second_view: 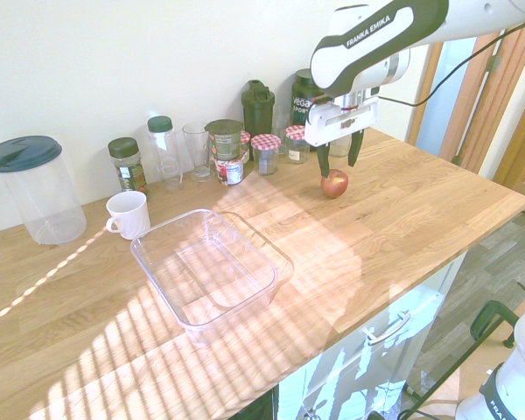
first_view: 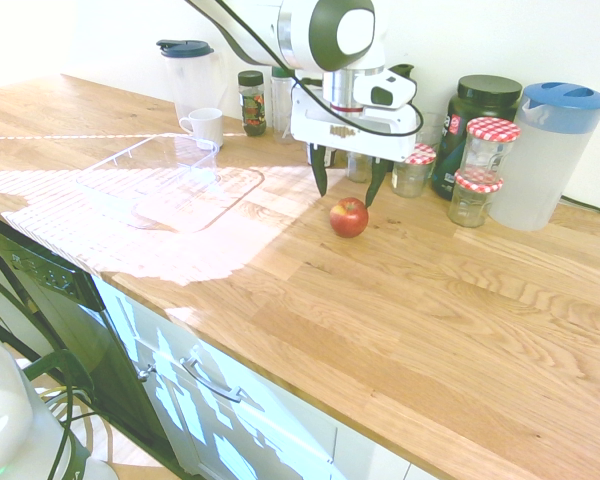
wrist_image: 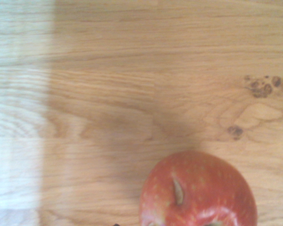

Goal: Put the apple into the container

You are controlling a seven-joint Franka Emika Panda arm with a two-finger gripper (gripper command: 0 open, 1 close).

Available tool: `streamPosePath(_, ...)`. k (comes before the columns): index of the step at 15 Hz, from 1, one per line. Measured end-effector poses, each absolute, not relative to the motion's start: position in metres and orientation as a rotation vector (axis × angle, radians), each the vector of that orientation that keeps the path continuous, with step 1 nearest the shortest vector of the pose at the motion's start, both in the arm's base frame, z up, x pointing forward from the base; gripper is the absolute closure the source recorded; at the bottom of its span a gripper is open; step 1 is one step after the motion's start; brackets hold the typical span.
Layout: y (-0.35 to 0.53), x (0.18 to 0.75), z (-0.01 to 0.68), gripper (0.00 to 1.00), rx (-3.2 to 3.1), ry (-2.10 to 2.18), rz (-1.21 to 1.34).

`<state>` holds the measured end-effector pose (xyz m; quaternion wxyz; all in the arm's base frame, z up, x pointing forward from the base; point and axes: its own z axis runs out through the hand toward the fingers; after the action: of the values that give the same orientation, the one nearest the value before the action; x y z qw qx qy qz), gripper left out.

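Observation:
The small red apple (first_view: 349,216) (second_view: 334,184) rests on the wooden counter, stem up, and fills the lower part of the wrist view (wrist_image: 198,190). Just above it hangs my gripper (first_view: 348,189) (second_view: 338,164), open, its two dark fingers spread wider than the fruit and not touching it. The container (first_view: 160,180) (second_view: 212,271), a shallow clear plastic bin, sits empty on the counter well away from the apple, toward the sunlit end.
Along the wall stand jars with red-checked lids (first_view: 488,150), a tall pitcher with a blue lid (first_view: 550,150), a dark shaker bottle (first_view: 480,125), a white mug (first_view: 204,126) (second_view: 128,214), spice bottles and a second pitcher (second_view: 33,188). The counter's front edge (first_view: 280,370) drops to cabinets.

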<state>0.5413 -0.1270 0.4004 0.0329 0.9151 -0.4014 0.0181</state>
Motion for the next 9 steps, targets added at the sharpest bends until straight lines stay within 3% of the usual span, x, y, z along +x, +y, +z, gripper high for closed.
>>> streamPosePath(2, -0.133, 0.543, 0.384, 0.00, 2.808, -1.239, 0.026)
streamPosePath(3, -0.134, 0.544, 0.377, 1.00, 2.807, -1.234, 0.008)
streamPosePath(9, -0.132, 0.549, 0.365, 1.00, 2.832, -1.200, -0.010)
